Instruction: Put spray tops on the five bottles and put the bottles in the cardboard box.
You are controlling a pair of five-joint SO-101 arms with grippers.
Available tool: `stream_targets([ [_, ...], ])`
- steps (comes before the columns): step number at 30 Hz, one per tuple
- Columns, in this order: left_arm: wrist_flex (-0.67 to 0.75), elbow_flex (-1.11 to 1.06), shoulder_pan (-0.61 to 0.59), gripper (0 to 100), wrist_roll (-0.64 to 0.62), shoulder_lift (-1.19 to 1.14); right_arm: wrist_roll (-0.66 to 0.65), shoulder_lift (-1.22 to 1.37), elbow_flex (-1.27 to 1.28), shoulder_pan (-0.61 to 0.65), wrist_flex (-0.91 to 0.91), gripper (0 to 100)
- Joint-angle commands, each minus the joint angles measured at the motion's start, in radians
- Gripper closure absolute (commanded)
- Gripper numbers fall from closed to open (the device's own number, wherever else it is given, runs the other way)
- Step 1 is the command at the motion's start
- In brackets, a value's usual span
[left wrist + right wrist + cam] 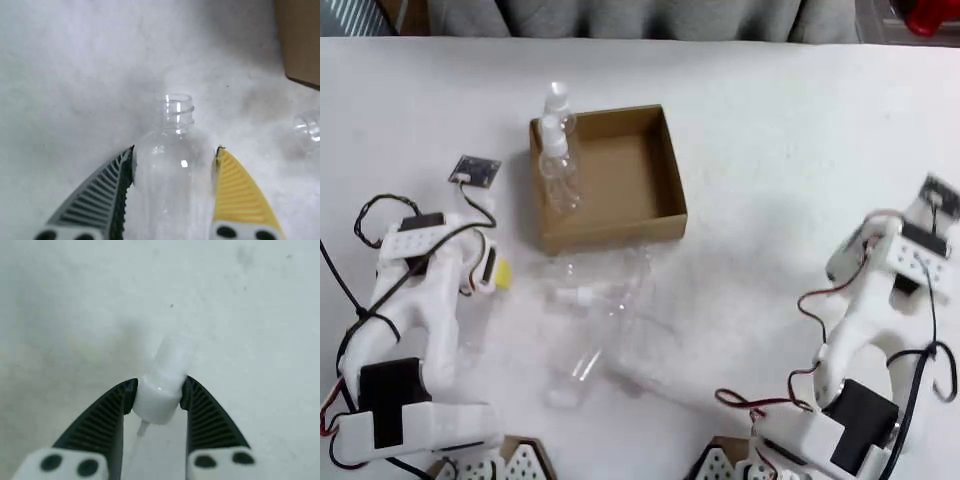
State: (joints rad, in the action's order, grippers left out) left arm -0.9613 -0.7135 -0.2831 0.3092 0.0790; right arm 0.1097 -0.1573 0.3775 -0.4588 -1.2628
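- Cardboard box [620, 180] sits open on the white table [770, 130], at about 11 o'clock from the table's middle in the high view.
- Two capped bottles [560, 165], clear with white spray tops fitted, rest inside the box along its 9 o'clock wall.
- Loose clear bottles [600, 330] lie jumbled on the table just off the box's 6 o'clock side. They are so transparent that I cannot count them.
- Left arm [420, 290] stands at 8 o'clock on the table, its yellow fingertip toward the box's near corner.
- Left gripper [175, 150] is clamped around an open-necked bottle [172, 190]. The grey finger and the yellow finger press on opposite sides of its shoulder, and its bare threaded neck pokes out past the fingertips.
- Another bottle's open neck [310, 127] lies on the table near the held one, below a corner of the box.
- Right arm [880, 330] stands at 4 o'clock, well apart from the box.
- Right gripper [159, 385] grips a white spray top [162, 390] by its collar between two black ribbed fingers, and a thin dip tube trails back between them.
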Motion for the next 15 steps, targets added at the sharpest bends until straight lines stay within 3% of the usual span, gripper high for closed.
stream_targets([
  [1, 0.012, 0.031, -0.01, 98, 0.014, 0.016, -0.009, -0.008, -0.315, 0.097, -0.248, 98.2],
  [8, 0.012, 0.031, -0.012, 98, 0.014, 0.016, 0.0, -0.008, -0.637, 0.306, -0.453, 98.2],
  [15, 0.018, 0.034, -0.012, 98, 0.014, 0.016, -0.002, -0.116, -0.614, 0.455, -0.456, 98.2],
])
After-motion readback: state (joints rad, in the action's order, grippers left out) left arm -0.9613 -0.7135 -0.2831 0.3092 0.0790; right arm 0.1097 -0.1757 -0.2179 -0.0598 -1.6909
